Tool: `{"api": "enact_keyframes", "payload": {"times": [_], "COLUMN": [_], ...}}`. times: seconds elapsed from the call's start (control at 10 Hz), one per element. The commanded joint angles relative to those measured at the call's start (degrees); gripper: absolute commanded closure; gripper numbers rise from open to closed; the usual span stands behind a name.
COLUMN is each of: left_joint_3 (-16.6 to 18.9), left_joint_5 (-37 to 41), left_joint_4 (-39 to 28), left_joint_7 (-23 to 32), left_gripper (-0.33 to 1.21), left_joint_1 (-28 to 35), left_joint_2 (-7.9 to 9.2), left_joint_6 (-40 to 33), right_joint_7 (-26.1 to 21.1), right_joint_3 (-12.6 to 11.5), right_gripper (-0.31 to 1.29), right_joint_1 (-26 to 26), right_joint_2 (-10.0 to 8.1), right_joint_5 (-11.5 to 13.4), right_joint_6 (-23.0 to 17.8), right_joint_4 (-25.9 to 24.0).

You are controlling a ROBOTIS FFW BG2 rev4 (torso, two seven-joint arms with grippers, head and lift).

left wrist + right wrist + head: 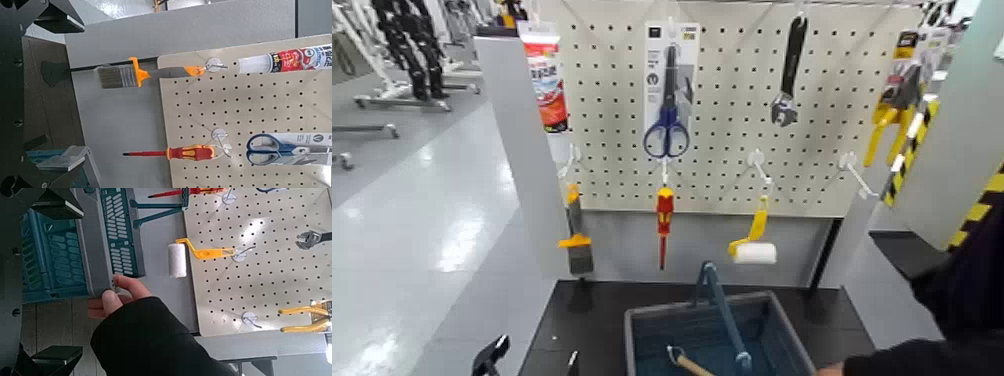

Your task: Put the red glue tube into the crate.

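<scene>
The red glue tube [544,78] hangs at the upper left of the white pegboard [732,150], cap down. It also shows in the left wrist view [286,60]. The blue-grey crate [642,335] stands on the dark table below the board, its swing handle [720,310] raised. My left gripper [532,360] is open and empty, low at the table's front left, well below the tube. My right gripper [70,282] is open and empty beside the crate [70,247]; it is out of the head view.
A person's hand [117,298] grips the crate's rim, and a dark sleeve [952,300] shows at the right. Scissors [667,95], a wrench [790,70], a red-and-yellow screwdriver [664,220], a brush [577,240] and a paint roller [752,248] hang on the board. A hammer [687,362] lies in the crate.
</scene>
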Motion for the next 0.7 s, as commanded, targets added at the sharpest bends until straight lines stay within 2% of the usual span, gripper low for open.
{"api": "enact_keyframes", "payload": {"times": [0.1,0.7], "left_joint_3": [-0.07,-0.51], "left_joint_5": [0.08,1.49], "left_joint_4": [-0.02,0.60], "left_joint_7": [0.05,1.63], "left_gripper": [0.14,0.17], "left_joint_1": [0.18,0.88], "left_joint_2": [0.01,0.01], "left_joint_6": [-0.26,-0.35], "right_joint_7": [0.01,0.01], "right_joint_3": [0.04,-0.05], "right_gripper": [0.10,0.10], "right_joint_1": [0.04,0.04], "right_joint_2": [7.47,7.47], "right_joint_5": [-0.03,-0.03], "right_joint_6": [0.00,-0.09], "right_joint_4": [-0.03,-0.03]}}
